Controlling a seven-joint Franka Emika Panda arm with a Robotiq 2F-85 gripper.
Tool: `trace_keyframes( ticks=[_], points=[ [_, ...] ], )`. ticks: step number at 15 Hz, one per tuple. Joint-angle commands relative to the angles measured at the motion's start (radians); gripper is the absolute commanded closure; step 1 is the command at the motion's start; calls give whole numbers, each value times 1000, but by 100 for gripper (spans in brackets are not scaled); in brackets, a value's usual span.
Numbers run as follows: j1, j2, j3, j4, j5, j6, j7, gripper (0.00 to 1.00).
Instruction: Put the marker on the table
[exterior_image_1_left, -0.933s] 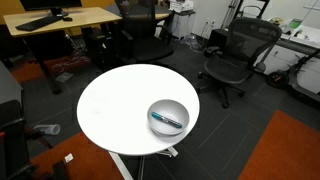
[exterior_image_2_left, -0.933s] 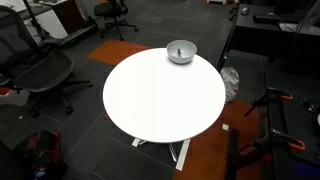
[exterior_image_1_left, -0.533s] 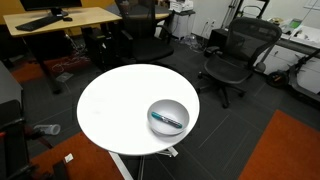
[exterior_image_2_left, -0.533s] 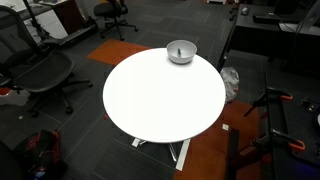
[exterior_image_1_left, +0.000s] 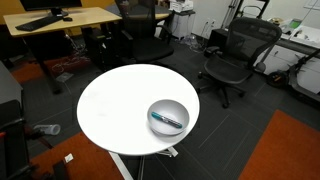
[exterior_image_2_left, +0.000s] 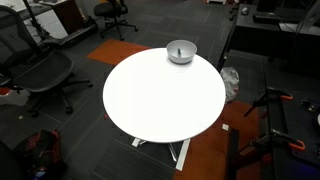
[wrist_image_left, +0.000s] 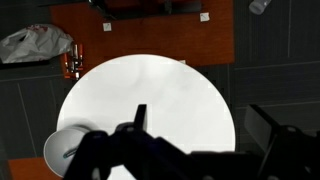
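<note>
The teal-blue marker (exterior_image_1_left: 167, 120) lies inside a grey bowl (exterior_image_1_left: 168, 117) near the edge of the round white table (exterior_image_1_left: 110, 105). The bowl (exterior_image_2_left: 181, 51) and the table (exterior_image_2_left: 160, 100) show in both exterior views. In the wrist view my gripper (wrist_image_left: 200, 125) hangs high above the table (wrist_image_left: 150, 85). Its two dark fingers are wide apart and hold nothing. The bowl (wrist_image_left: 62, 158) sits at the lower left of that view, well aside of the fingers. The arm does not show in either exterior view.
A wooden desk (exterior_image_1_left: 60, 18) stands behind the table. Black office chairs (exterior_image_1_left: 235, 55) (exterior_image_2_left: 40, 70) stand around it. Orange carpet (exterior_image_1_left: 290, 150) lies beside the pedestal. A white bag (wrist_image_left: 35, 42) lies on the floor.
</note>
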Motion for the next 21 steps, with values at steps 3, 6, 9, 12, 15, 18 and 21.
trace_keyframes(
  ticks=[3, 6, 9, 12, 15, 18, 21],
  points=[
    [-36, 87, -61, 70, 12, 77, 42, 0],
    [-58, 139, -96, 107, 16, 136, 80, 0],
    [-81, 192, -130, 145, 15, 205, 142, 0],
    [-100, 237, -161, 170, 11, 277, 211, 0],
    [-120, 263, -195, 176, 2, 363, 285, 0],
    [-135, 281, -223, 172, -11, 436, 355, 0],
    [-149, 302, -248, 170, -33, 483, 426, 0]
  ],
)
